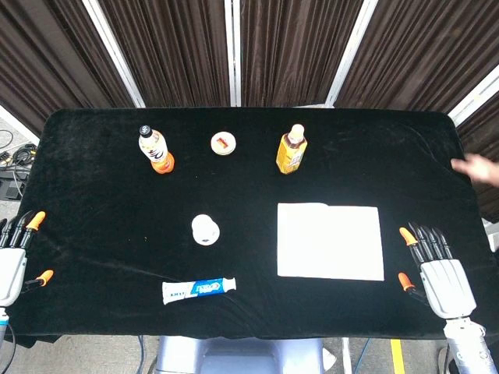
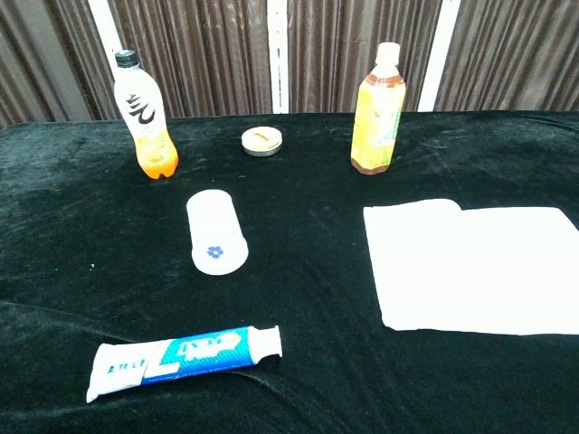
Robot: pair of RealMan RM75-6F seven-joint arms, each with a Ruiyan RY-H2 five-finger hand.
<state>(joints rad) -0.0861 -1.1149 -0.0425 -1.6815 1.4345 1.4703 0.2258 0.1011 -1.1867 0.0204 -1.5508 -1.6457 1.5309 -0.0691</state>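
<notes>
My left hand [image 1: 14, 257] hovers at the table's left edge, fingers apart, holding nothing. My right hand [image 1: 437, 269] hovers at the near right corner, fingers spread and empty, just right of a white cloth [image 1: 330, 240] [image 2: 475, 268]. A blue-and-white toothpaste tube [image 1: 199, 290] [image 2: 181, 359] lies near the front edge. Beyond it a white paper cup [image 1: 204, 229] [image 2: 216, 232] stands upside down. Neither hand shows in the chest view.
At the back stand an orange drink bottle with a black cap [image 1: 156, 149] [image 2: 145, 116] and a yellow tea bottle [image 1: 291, 149] [image 2: 377, 109], with a small round tin [image 1: 224, 143] [image 2: 262, 141] between them. A person's hand [image 1: 479, 167] reaches in at the right edge.
</notes>
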